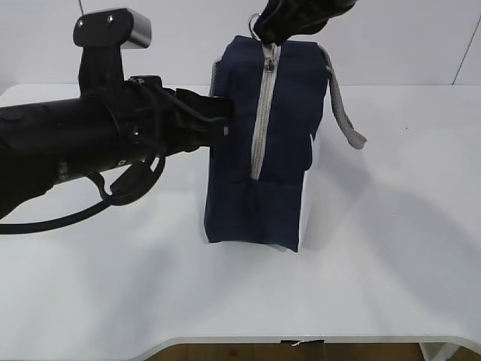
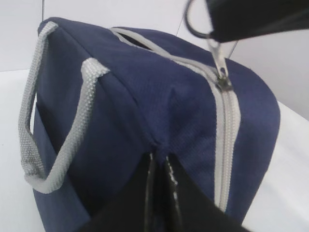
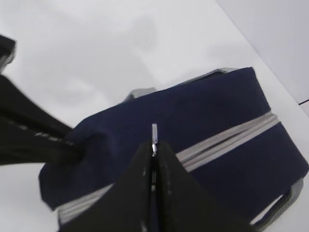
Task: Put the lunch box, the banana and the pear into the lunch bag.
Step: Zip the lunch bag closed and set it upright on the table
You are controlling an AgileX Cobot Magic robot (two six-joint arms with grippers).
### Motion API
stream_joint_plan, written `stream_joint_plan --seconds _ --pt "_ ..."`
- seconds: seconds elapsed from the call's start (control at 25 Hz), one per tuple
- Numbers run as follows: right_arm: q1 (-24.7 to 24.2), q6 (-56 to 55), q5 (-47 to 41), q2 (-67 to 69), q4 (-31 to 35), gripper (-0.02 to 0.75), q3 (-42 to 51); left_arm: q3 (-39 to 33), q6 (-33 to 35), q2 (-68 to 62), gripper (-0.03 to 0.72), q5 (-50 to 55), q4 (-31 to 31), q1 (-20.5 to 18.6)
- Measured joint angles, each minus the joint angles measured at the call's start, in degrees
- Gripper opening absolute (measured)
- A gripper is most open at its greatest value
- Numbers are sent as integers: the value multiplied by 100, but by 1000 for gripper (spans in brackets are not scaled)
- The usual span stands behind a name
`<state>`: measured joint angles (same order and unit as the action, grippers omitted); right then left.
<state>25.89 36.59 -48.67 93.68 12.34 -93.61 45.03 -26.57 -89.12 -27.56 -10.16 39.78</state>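
Black tubular left arm (image 1: 83, 139), looped black cables (image 1: 113, 197), silver-capped wrist camera (image 1: 113, 30)

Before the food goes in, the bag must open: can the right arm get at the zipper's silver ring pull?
Probably yes: the right gripper is already shut on the silver ring pull atop the navy-blue fabric lunch bag. The left gripper pinches the bag's side fabric, clear of the zipper.
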Motion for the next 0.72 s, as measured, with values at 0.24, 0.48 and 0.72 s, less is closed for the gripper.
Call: stream_joint_plan --seconds 0.24,0.48,0.72 --pt "-32 -180 526 211 -120 6 0 0 0 0 -1 50 -67 0" --pt "-213 -259 904 307 -132 6 0 0 -13 0 -1 160 -155 0" --pt "-468 -309 1275 525 74 6 0 0 -147 0 -1 259 -287 0"
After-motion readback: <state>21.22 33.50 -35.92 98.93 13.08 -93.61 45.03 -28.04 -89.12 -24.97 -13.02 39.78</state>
